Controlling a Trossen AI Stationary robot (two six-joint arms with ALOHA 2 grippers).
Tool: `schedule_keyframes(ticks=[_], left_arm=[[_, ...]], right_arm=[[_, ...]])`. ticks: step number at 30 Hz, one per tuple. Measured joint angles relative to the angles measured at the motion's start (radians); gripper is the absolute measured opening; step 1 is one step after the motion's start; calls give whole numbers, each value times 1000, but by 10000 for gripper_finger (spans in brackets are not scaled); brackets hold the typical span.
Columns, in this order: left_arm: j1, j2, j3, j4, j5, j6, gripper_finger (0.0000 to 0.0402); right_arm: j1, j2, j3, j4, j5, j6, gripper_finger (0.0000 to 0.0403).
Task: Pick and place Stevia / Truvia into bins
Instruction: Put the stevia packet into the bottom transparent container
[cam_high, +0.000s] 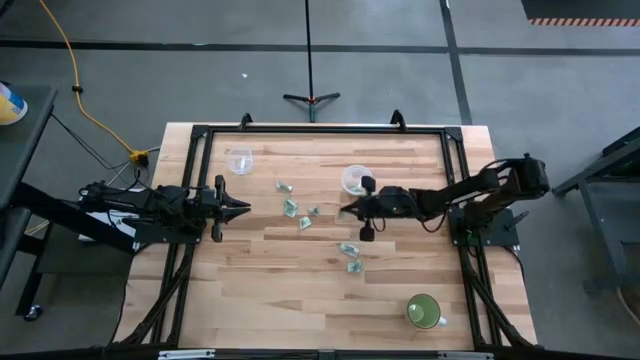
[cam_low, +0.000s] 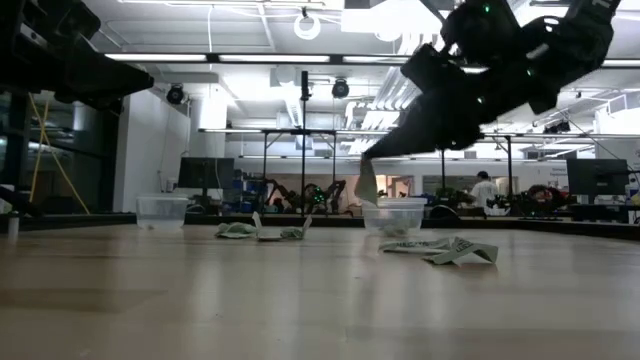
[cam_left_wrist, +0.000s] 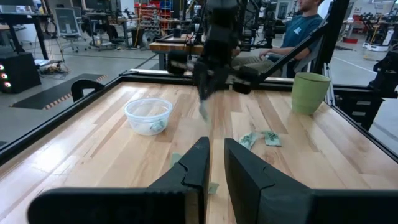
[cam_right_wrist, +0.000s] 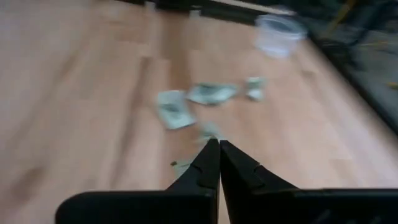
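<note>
Several pale green-and-white packets lie flat and scattered on the wooden table's middle; in the low view they show as small heaps. One clear cup stands near the far left and looks empty. The other cup stands at the far middle with packets inside. My right gripper hovers above the table beside that cup, shut on one packet. My left gripper waits over the table's left side, its fingers a narrow gap apart, touching nothing. My right gripper pinches one packet by its upper edge between the two fingertips. The fingers slant down from the table's right side. The packet hangs below them, lifted clear of the table.
A green mug stands near the near right corner. A black frame runs round the table's edges. A person sits in the room beyond the table. Bare wood lies along the near side.
</note>
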Motion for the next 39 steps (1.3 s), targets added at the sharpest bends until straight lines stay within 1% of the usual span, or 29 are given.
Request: schedule_keyframes(ticks=[2, 6, 8, 10, 12, 19, 22, 24, 27, 30, 34, 35, 36, 37, 39], left_arm=[[0, 0, 0, -2, 0, 0, 83], [0, 0, 0, -5, 0, 0, 83], [0, 0, 0, -5, 0, 0, 83], [0, 0, 0, -5, 0, 0, 83], [0, 0, 0, -5, 0, 0, 83], [0, 0, 0, -5, 0, 0, 83], [0, 0, 0, -5, 0, 0, 83], [0, 0, 0, -5, 0, 0, 83], [0, 0, 0, -5, 0, 0, 83], [0, 0, 0, -5, 0, 0, 83], [0, 0, 0, -5, 0, 0, 83], [0, 0, 0, -5, 0, 0, 83], [0, 0, 0, -5, 0, 0, 83], [0, 0, 0, -5, 0, 0, 83], [0, 0, 0, -5, 0, 0, 83]], right_arm=[[-10, -20, 18, -51, 71, -28, 1], [-48, -39, 51, -182, 250, -37, 1], [-72, -41, 64, -251, 301, -37, 1], [-98, -41, 66, -275, 299, -37, 0], [-124, -41, 67, -273, 278, -34, 0], [-180, -41, 67, -244, 270, -41, 0], [-201, -41, 67, -255, 210, -42, 0], [-209, -41, 67, -263, 170, -7, 1], [-210, -41, 67, -264, 161, 13, 14], [-209, -41, 67, -265, 158, -5, 49], [-207, -41, 67, -244, 136, 16, 119], [-207, -43, 67, -231, 106, 42, 136], [-205, -47, 67, -217, 47, 72, 153], [-201, -52, 67, -196, -40, 91, 168], [-178, -59, 67, -148, -267, 99, 190]])
